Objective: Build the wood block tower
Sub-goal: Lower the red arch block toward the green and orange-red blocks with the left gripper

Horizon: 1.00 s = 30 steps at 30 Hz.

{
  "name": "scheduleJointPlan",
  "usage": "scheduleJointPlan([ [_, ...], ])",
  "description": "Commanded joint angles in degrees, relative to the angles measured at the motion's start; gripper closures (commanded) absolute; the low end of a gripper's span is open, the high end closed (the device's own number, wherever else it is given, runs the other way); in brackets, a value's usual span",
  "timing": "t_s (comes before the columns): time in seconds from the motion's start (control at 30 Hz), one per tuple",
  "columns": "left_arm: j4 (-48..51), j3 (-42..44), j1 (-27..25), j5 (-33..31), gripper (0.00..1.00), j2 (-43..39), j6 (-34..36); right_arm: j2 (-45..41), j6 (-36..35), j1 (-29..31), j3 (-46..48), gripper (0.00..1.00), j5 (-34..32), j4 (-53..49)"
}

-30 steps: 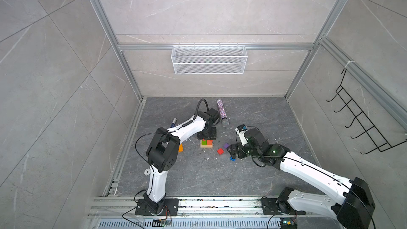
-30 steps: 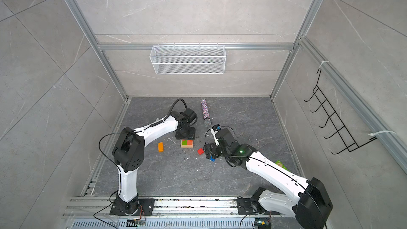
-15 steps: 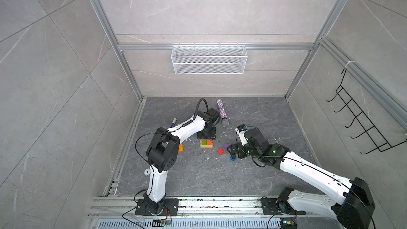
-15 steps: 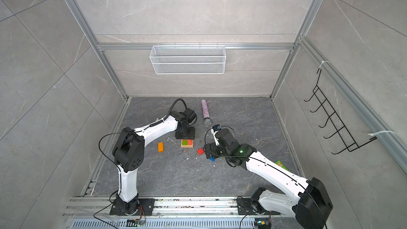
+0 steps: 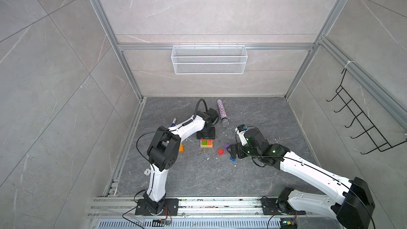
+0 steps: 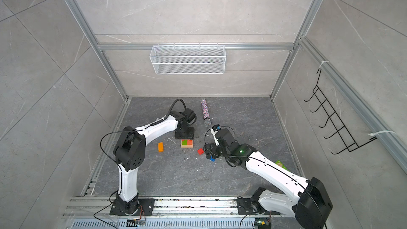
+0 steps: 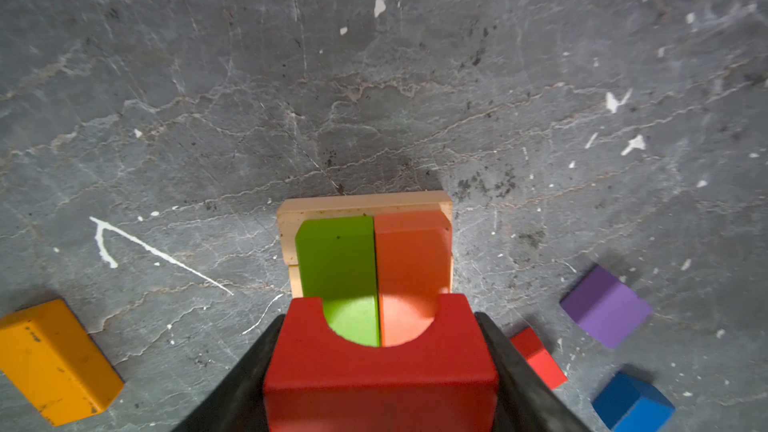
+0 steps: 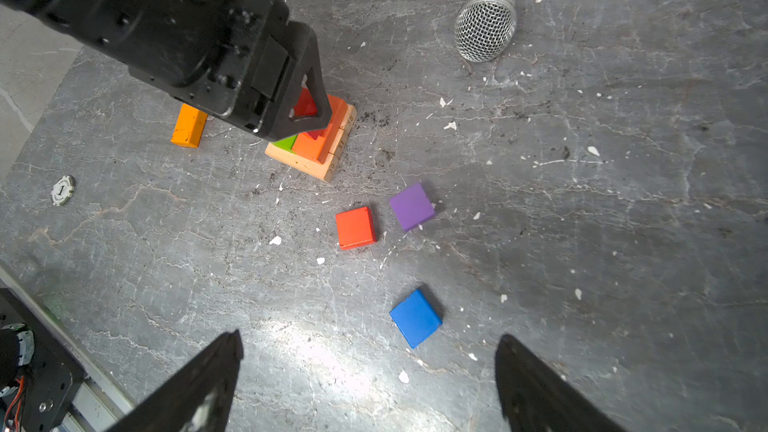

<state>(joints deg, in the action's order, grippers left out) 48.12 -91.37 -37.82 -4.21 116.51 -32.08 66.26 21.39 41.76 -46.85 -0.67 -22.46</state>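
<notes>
At the tower, mid-worktop, a red arch block is clamped in the left pincer over its top; the right pincer is held apart near the blue cube.

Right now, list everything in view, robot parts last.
tan wooden base: one, tan, floor.
green wooden block: one, green, on base.
orange wooden block: one, orange, touching green.
amber wooden oblong: one, amber, floor, left.
small cubes: three, red cube, purple cube, blue cube, floor.
glittery microphone: one, pinkish, floor.
poker chip: one, white, floor.
marker pen: one, blue, floor.
snack packet: one, green, floor.
wire basket: one, white, back wall.
hook rack: one, black, side wall.
left pincer: shut on red wooden arch block.
right pincer: open, empty.
</notes>
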Motion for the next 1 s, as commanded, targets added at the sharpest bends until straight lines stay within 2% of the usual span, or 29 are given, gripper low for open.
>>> scheduleJointPlan([
  [0.0,0.28,-0.57,0.29,-0.01,0.52,0.78,0.97,0.35,1.04,0.00,-0.97,0.05,-0.78,-0.43],
  [0.63,0.49,-0.95,0.29,-0.47,0.52,1.70,0.70,0.54,0.98,0.00,-0.86,0.05,-0.66,-0.39],
  [0.97,0.07,-0.86,0.29,-0.30,0.47,1.84,0.33,0.54,1.00,0.00,-0.83,0.05,-0.61,-0.43],
])
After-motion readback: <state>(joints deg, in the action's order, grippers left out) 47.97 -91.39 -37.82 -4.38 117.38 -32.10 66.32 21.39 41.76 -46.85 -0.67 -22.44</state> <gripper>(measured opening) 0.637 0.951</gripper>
